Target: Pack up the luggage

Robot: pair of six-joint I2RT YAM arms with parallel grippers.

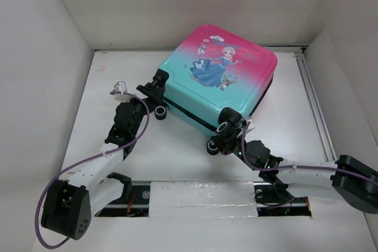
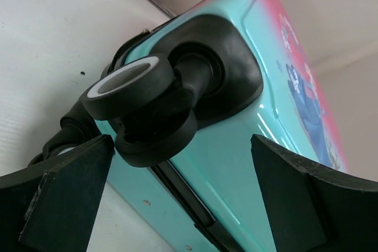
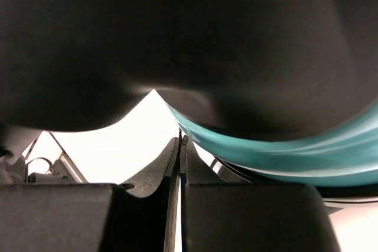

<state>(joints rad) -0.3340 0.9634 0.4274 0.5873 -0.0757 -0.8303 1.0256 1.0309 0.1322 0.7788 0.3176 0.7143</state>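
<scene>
Obs., near to far: left gripper [image 2: 182, 146] has its fingers spread wide on either side of the near-left caster [image 2: 133, 87], holding nothing; right gripper [image 3: 179, 151] has its fingers pressed together, empty, tucked low under the near-right caster [image 1: 225, 128] by the teal shell; contact there cannot be told.

The luggage [image 1: 221, 69] lies flat on the white table [image 1: 177, 157], shut, in the far middle-to-right part, its far corner near the back wall.

Step in hand, as I judge it: taking the case by its wheel end to shift or turn it. To do it well: close the left on the fixed black housing, not the wheel, which looks free to swivel; use the right as a blunt pusher, low on the shell; move both together, or the case may pivot.

Orientation: printed face up; wheels toward the arms; the figure's head points far-right; outline near square from above, so the long axis is uncertain, probably wheel edge to far-right.
</scene>
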